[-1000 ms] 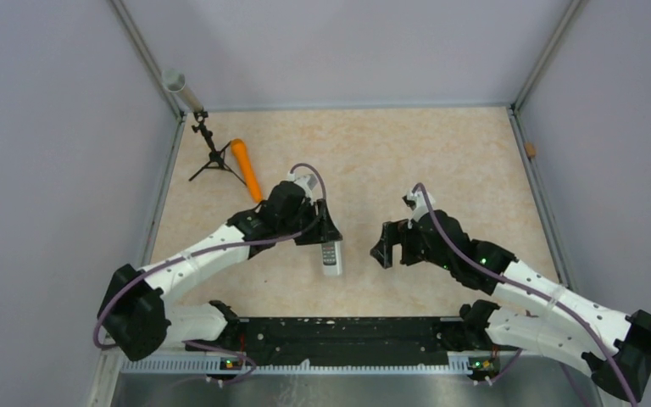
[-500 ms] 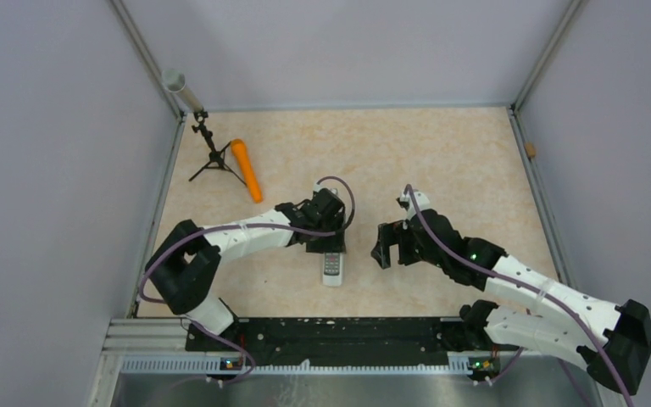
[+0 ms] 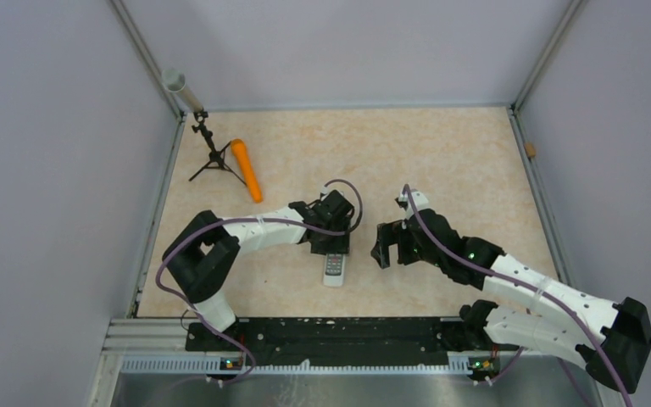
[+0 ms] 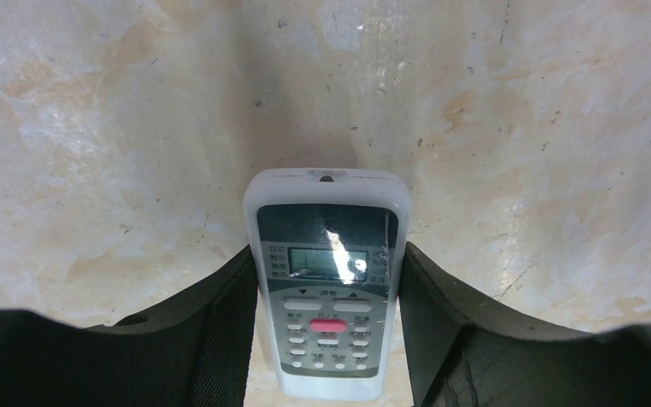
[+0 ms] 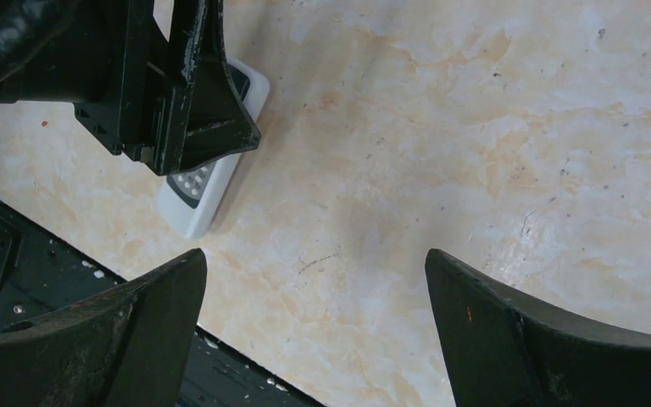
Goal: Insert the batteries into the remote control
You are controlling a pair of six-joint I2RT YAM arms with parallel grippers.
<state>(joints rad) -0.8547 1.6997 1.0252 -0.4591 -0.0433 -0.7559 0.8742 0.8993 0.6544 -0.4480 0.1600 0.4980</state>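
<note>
**Item 1: remote control**. Small white handset, lying on the marbled table in its near half, just left of centre.
- From overhead, only the near portion shows. The rest is hidden under the left gripper, which reaches in from the left.
- The left wrist view gives the whole face, turned up: a dark screen, rows of pale buttons and one red button. The black fingers stand one on each long side at the level of the button panel. They are just starting to open beside the casing, with no gap to be seen.
- In the right wrist view the left gripper's black body blocks most of the handset, leaving one white end poking out above it and the other, with a few buttons, below it.

**Item 2: right gripper**. It sits near the remote on its right and apart from it. Its own camera shows the fingers spread wide, with bare table between them and nothing held. The black base rail crosses that view's lower left corner.

**Item 3: surroundings**, all well apart from the remote.
- Orange cylinder, lying at the far left.
- Small black tripod, just beside the cylinder.
- Grey tube, leaning in the far-left corner.
- Small brown object on the right rim — too small to identify.
- Purple cable, looping over the left wrist.
</note>
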